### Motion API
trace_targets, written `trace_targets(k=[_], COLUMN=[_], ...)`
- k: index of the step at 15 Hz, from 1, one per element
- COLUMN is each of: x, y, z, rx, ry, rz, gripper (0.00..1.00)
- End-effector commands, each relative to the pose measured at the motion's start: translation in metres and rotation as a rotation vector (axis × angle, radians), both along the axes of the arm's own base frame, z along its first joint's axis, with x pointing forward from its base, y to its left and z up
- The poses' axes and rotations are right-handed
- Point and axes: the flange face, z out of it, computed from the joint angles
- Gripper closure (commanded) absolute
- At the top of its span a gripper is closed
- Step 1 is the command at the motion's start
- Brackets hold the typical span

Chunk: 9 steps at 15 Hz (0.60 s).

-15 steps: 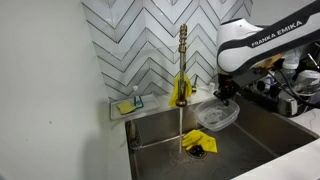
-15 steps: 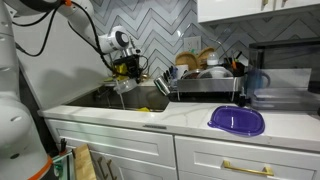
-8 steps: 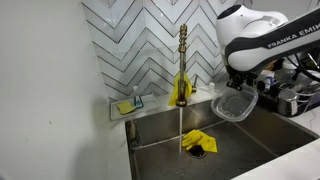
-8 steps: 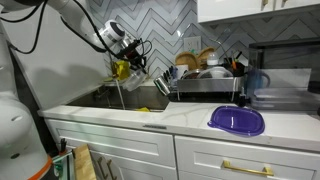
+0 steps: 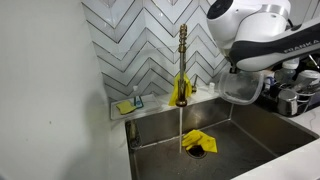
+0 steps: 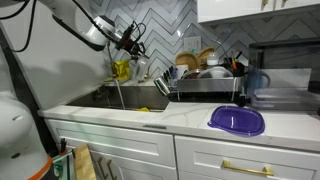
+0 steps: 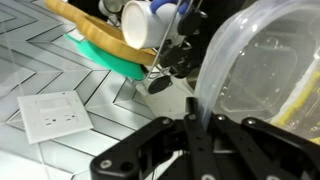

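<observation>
My gripper (image 5: 237,70) is shut on the rim of a clear plastic container (image 5: 243,90), which hangs tilted well above the steel sink (image 5: 262,128). In the wrist view the container's thin wall (image 7: 262,70) runs down between the black fingers (image 7: 188,128), pinched there by my gripper (image 7: 193,122). In an exterior view the gripper (image 6: 134,47) is high over the sink, near the tiled wall. A yellow cloth (image 5: 198,142) lies over the drain below.
Water runs from the gold faucet (image 5: 182,58), which has a yellow item (image 5: 181,90) hung on it. A sponge holder (image 5: 128,105) sits on the sink ledge. A loaded dish rack (image 6: 205,78) and a purple lid (image 6: 237,121) are on the counter. A wall outlet (image 7: 50,115) is close.
The arm has lifted the clear container higher above the sink and away from the faucet. The grip stayed shut.
</observation>
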Motion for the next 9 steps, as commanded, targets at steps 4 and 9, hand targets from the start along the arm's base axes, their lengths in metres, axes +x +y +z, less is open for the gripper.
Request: trace_targets(k=[4,9], x=[-0.0136,-0.013], y=[0.0136,0.0138], z=[0.0186,0.0204], rx=[-0.225,-0.254], ry=[-0.255,-0.392], rz=[0.158,0.116], gripper=[0.99,0.99])
